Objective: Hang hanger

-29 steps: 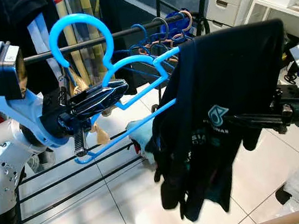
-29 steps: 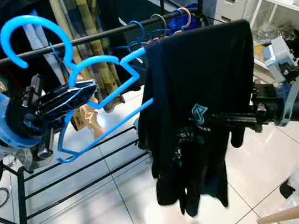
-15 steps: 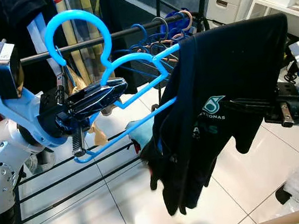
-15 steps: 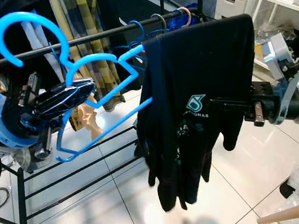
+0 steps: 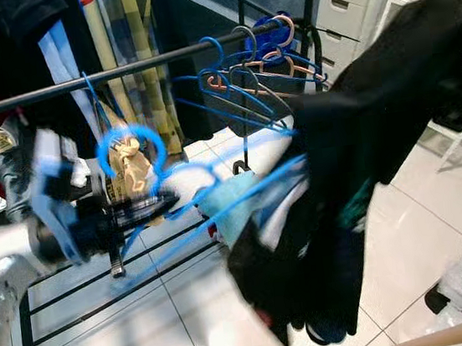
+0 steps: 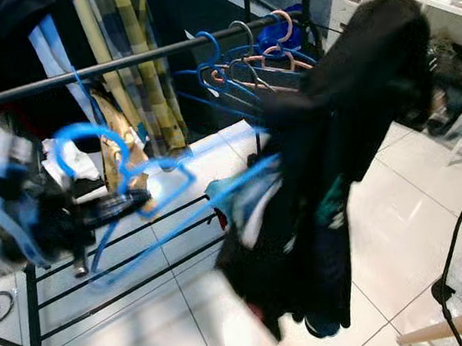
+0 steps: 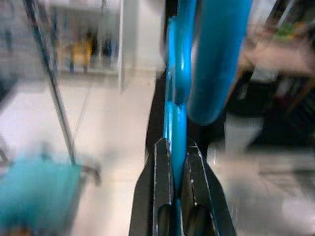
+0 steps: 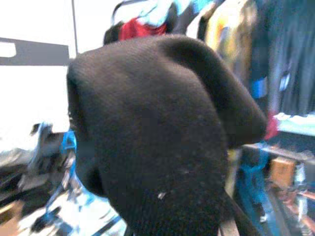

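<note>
Two grippers are at work, and the head views are smeared with motion, so I read them loosely. My left gripper (image 5: 147, 207) is clamped on the blue hanger (image 5: 217, 193); the wrist view shows my black fingers (image 7: 162, 187) pinching the blue plastic between them, with the hook (image 5: 128, 156) curling up just above my grip. Above and beyond that hook runs the black rail (image 5: 101, 75) of the clothes rack, and the hook is below it, not over it, so the hanger is not hung yet.

Out from my left grip the hanger's arm slopes toward my right side, where the black shirt (image 5: 365, 165) drapes over its far end and sags low toward the tiled floor (image 5: 191, 330). Past it, on the rail, a cluster of empty hangers (image 5: 250, 52) crowds the section nearest my right side.

My right gripper sits under the shirt's upper fold; black cloth covers its wrist view, and I cannot tell whether its fingers are open or closed.

As I judge it, the shirt hangs off one end and my right gripper, so a quick swing could slide it off. The hook could also catch an empty hanger or miss the rail, and the lopsided weight may twist the plastic in my pinch.
</note>
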`<state>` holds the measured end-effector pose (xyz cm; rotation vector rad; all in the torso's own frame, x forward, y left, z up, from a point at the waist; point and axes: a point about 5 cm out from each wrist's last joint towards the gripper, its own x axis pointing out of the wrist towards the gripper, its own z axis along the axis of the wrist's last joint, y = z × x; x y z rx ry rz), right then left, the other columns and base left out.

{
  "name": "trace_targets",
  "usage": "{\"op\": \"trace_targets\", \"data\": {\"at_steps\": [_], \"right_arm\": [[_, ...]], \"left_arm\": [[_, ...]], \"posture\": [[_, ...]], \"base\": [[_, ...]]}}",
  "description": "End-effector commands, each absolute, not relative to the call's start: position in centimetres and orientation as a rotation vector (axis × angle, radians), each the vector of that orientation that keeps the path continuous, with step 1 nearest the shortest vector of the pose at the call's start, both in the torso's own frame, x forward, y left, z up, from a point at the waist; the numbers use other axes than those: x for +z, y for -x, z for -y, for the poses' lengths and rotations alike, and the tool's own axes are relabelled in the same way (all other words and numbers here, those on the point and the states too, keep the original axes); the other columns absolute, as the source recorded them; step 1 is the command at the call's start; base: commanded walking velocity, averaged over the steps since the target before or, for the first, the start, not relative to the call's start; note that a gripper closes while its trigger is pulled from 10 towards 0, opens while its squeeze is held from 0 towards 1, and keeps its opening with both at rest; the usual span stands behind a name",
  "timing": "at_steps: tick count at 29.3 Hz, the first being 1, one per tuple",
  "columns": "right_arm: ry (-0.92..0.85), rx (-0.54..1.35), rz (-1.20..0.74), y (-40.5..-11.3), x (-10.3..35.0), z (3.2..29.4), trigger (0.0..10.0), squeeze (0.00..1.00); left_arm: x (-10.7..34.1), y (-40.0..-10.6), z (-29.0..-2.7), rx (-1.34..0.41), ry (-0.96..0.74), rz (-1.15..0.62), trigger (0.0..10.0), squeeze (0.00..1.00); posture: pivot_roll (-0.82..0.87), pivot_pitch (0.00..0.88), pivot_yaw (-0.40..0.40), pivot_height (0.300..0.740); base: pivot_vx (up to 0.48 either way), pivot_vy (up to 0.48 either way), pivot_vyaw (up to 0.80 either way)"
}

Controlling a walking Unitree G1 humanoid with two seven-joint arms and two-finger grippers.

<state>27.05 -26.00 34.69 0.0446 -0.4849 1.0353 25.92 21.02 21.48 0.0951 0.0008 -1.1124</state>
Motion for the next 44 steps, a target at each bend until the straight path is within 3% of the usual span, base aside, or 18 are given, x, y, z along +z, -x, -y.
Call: {"op": "trace_targets", "data": {"at_steps": [1, 6, 12, 13, 16, 21, 23, 26, 31, 34, 36, 44], "right_arm": [[-0.067, 0.975, 0.518, -27.3, 34.8, 26.7, 0.0, 0.00], [-0.126, 0.830, 0.471, -28.7, 33.0, 27.7, 0.0, 0.00], [-0.083, 0.629, 0.125, -30.8, 26.3, 28.4, 0.0, 0.00], [-0.110, 0.551, 0.015, -31.1, 22.8, 28.3, 10.0, 0.00], [-0.142, 0.428, -0.218, -30.1, 14.5, 27.1, 10.0, 0.00], [-0.193, 0.296, -0.330, -28.2, 8.7, 26.2, 10.0, 0.00], [-0.196, 0.198, -0.411, -26.0, 4.8, 25.6, 10.0, 0.00], [-0.137, 0.139, -0.474, -23.6, 2.3, 25.4, 10.0, 0.00], [-0.083, 0.106, -0.512, -21.4, 0.8, 25.6, 10.0, 0.00], [-0.079, 0.103, -0.535, -20.3, 0.0, 25.7, 10.0, 0.00], [-0.165, 0.068, -0.505, -19.2, -0.4, 26.0, 10.0, 0.00], [-0.284, 0.042, -0.470, -19.9, -0.6, 26.4, 10.0, 0.00]], "left_arm": [[19.7, -26.0, -22.3, -1.058, -0.164, -0.099, 10.0, 0.00], [15.9, -25.8, -24.3, -0.942, -0.150, -0.230, 10.0, 0.00], [13.1, -25.9, -25.5, -0.766, -0.122, -0.282, 10.0, 0.00], [11.5, -26.1, -25.5, -0.648, -0.103, -0.314, 10.0, 0.00], [7.4, -25.7, -25.1, -0.359, -0.022, -0.404, 10.0, 0.00], [4.1, -23.8, -23.2, -0.175, 0.060, -0.448, 10.0, 0.00], [1.9, -21.7, -21.7, -0.052, 0.087, -0.496, 10.0, 0.00], [0.2, -19.4, -21.8, 0.064, 0.057, -0.547, 10.0, 0.00], [-0.7, -17.5, -22.0, 0.103, 0.006, -0.577, 10.0, 0.00], [-1.2, -16.5, -21.7, 0.099, 0.043, -0.585, 10.0, 0.00], [-1.6, -15.5, -21.2, 0.081, 0.158, -0.540, 10.0, 0.00], [-5.3, -14.5, -23.4, 0.099, 0.179, -0.608, 10.0, 0.00]], "posture": [[-0.07, 0.126, 0.006, 0.740], [-0.06, 0.129, 0.009, 0.740], [-0.06, 0.133, 0.009, 0.740], [-0.05, 0.137, 0.008, 0.740], [-0.04, 0.139, 0.006, 0.740], [-0.02, 0.143, 0.001, 0.740], [-0.02, 0.147, -0.003, 0.740], [-0.02, 0.165, -0.010, 0.740], [-0.01, 0.175, -0.015, 0.740], [0.00, 0.191, -0.022, 0.740], [0.00, 0.207, -0.027, 0.740], [0.03, 0.205, -0.046, 0.740]], "base": [[0.000, 0.000, 0.00], [0.000, 0.000, 0.00], [0.000, 0.000, 0.00], [0.000, 0.000, 0.00], [0.000, 0.000, 0.00], [0.000, 0.000, 0.45], [0.000, 0.000, 0.75], [0.000, 0.000, 0.75], [0.000, 0.000, 0.75], [0.000, 0.000, 0.74], [0.000, 0.000, 0.66], [0.000, 0.000, 0.66]]}}
